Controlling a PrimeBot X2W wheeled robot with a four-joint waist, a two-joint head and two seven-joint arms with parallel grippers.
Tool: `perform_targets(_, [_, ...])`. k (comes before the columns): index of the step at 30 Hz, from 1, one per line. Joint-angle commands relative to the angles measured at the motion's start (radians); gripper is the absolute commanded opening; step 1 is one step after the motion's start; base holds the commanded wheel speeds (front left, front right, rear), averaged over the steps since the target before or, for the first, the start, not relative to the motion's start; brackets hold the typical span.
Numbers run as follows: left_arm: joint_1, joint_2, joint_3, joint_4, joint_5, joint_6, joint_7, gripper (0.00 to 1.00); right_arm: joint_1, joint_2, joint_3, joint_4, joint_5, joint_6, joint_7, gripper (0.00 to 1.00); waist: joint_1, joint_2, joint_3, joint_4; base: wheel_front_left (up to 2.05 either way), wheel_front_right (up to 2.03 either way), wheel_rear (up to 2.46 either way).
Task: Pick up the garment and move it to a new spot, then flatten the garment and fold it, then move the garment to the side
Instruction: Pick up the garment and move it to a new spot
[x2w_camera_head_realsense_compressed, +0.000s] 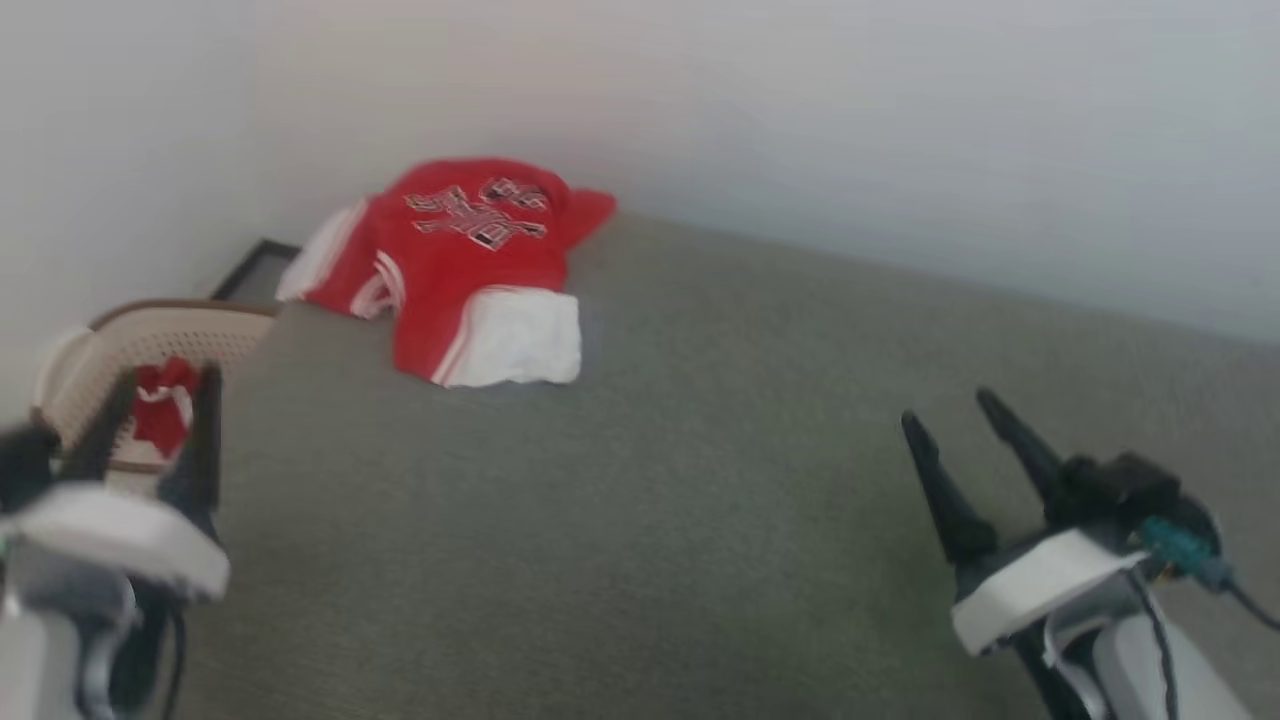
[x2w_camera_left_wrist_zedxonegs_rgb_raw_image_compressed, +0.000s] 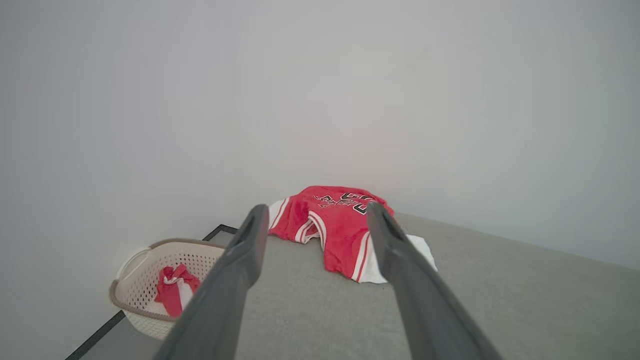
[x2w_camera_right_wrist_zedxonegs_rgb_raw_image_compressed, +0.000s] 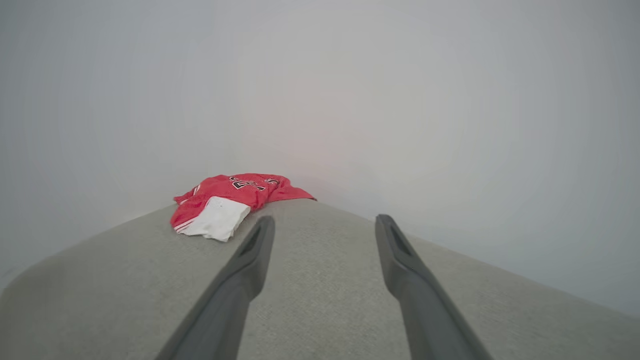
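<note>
Plainly, a pale wall (x2w_camera_head_realsense_compressed: 900, 120) backs a wide grey cloth-covered bench (x2w_camera_head_realsense_compressed: 640, 500), possibly a bed, as the head view is soft. The garment (x2w_camera_head_realsense_compressed: 460, 260) lies crumpled at the bench's far left corner against the wall, with one white sleeve toward the robot. A cream basket (x2w_camera_head_realsense_compressed: 150, 330) stands beside the bench's left edge, holding a small red-and-white bundle (x2w_camera_left_wrist_zedxonegs_rgb_raw_image_compressed: 172, 292). The left gripper (x2w_camera_head_realsense_compressed: 167, 385) and right gripper (x2w_camera_head_realsense_compressed: 948, 408) hover at the near side, well apart from the garment, fingers spread wide and empty.
</note>
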Motion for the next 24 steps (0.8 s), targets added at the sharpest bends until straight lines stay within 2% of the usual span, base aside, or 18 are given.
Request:
perform_targets(1, [-0.059,0.015,-0.006,0.023,-0.017,-0.012,0.014,1.00,-0.020,-0.010,-0.005,-0.024,-0.008,0.000,0.013,1.00,-0.0001,0.0000,0.072,-0.058,0.00,0.00,0.00])
perform_targets(13, [-0.456,0.154,-0.068,0.277,-0.139,-0.039,0.137,1.00,-0.108,-0.048,-0.052,-0.210,-0.060,0.000,0.086,1.00,-0.0001,0.0000,0.323,-0.209,0.00,0.00,0.00])
perform_targets(24, [-0.736,0.241,-0.204,0.555,-0.232,-0.038,0.262,1.00,-0.154,-0.060,-0.081,-0.368,-0.084,0.000,0.136,1.00,-0.0001,0.0000,0.513,-0.274,0.00,0.00,0.00])
